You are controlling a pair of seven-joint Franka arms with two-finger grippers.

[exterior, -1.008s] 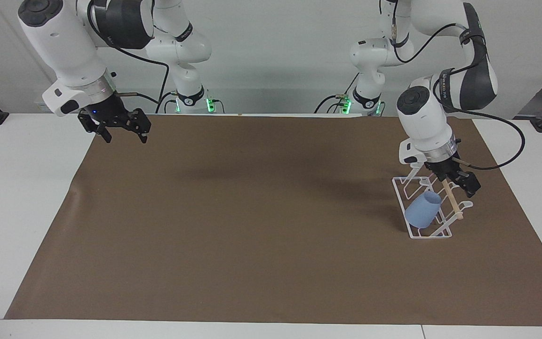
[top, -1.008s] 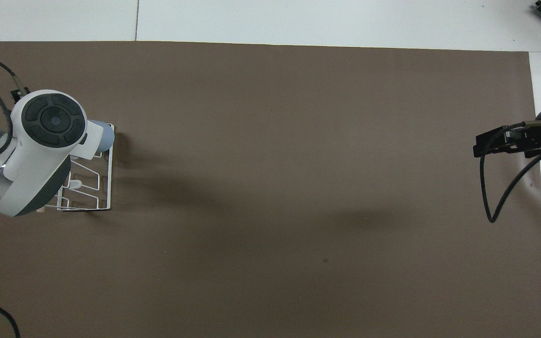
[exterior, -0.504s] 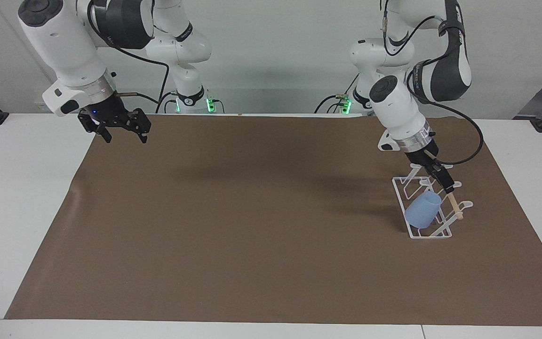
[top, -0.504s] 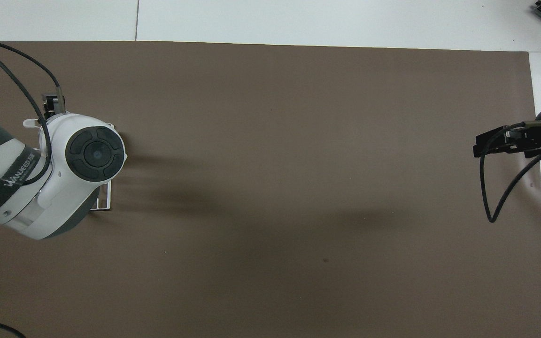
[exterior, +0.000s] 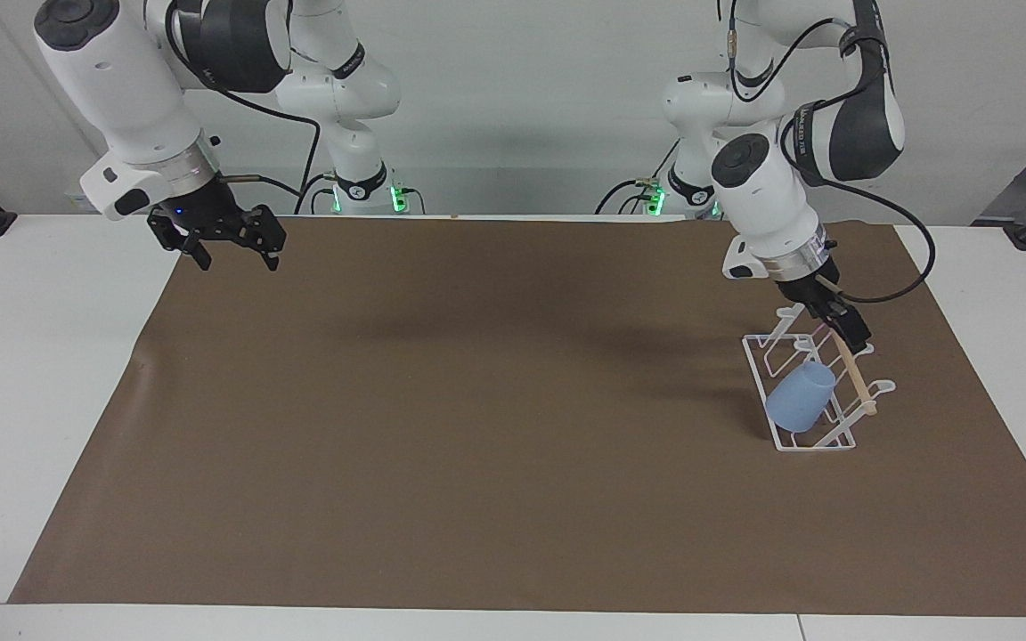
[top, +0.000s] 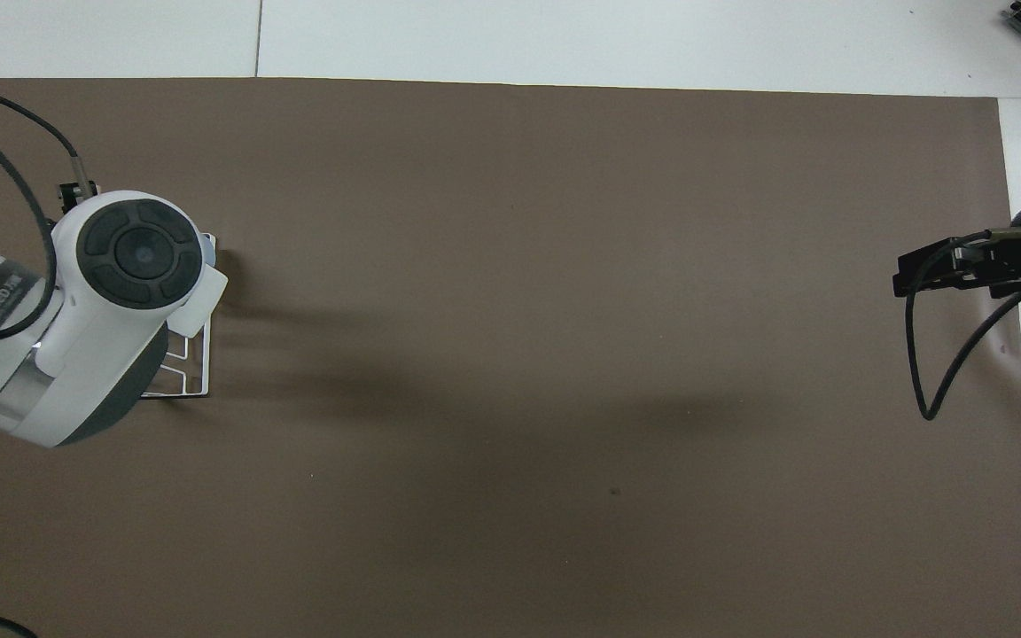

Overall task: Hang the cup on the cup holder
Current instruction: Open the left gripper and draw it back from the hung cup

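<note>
The light-blue cup point(exterior: 801, 398) hangs tilted, mouth down, on a prong of the white wire cup holder point(exterior: 755, 356), at the holder's end farther from the robots. The holder stands near the left arm's end of the table, its wooden dowel point(exterior: 858, 385) along the top. My left gripper point(exterior: 851, 338) is just over the dowel's nearer end, beside the cup and apart from it. In the overhead view the left arm's wrist covers the cup and most of the holder point(top: 196, 372). My right gripper point(exterior: 235, 258) is open and empty, waiting in the air over the right arm's end of the table point(top: 927, 270).
A brown mat point(exterior: 477, 427) covers most of the white table point(exterior: 32, 374). The left arm's black cable point(exterior: 905, 267) loops above the holder. The right arm's cable point(top: 945, 354) hangs over the mat's edge.
The left arm's wrist swung toward the robots and turned, and its gripper rose slightly from beside the cup to the dowel's nearer end. The cup stayed on the holder. The right arm has not moved.
</note>
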